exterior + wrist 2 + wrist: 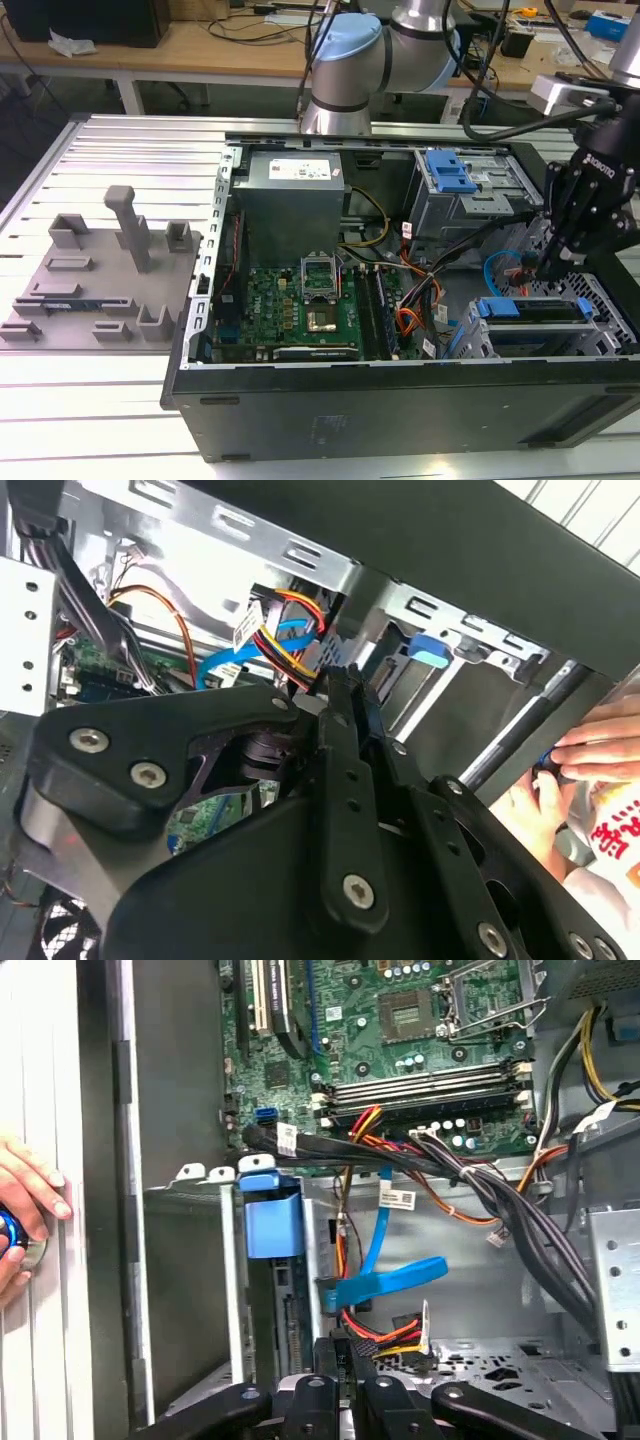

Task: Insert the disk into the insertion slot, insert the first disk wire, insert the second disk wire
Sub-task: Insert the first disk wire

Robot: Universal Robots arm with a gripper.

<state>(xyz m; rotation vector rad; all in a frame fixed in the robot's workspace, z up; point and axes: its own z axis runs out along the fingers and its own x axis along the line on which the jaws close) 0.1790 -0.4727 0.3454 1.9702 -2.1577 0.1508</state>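
In the exterior view the disk [533, 310], framed in its blue carrier, lies inside the insertion slot [603, 300], a grey perforated cage at the case's right front corner. My gripper [548, 266] hangs just behind the cage, by the blue and orange wires [497, 270]. In the first wrist view the carrier's blue tab [272, 1222] stands beside a blue flat wire [385, 1280], and a red, yellow and black wire bundle [385, 1335] runs to a black connector at my gripper [345, 1360]. In the second wrist view my gripper [345, 695] has its fingers pressed close together.
A larger grey bay with a blue latch [450, 172] stands behind the cage. The motherboard [290, 300] and power supply [290, 195] fill the case's middle. A person's hands hold a small thing outside the case. A grey fixture plate [95, 265] lies outside the case.
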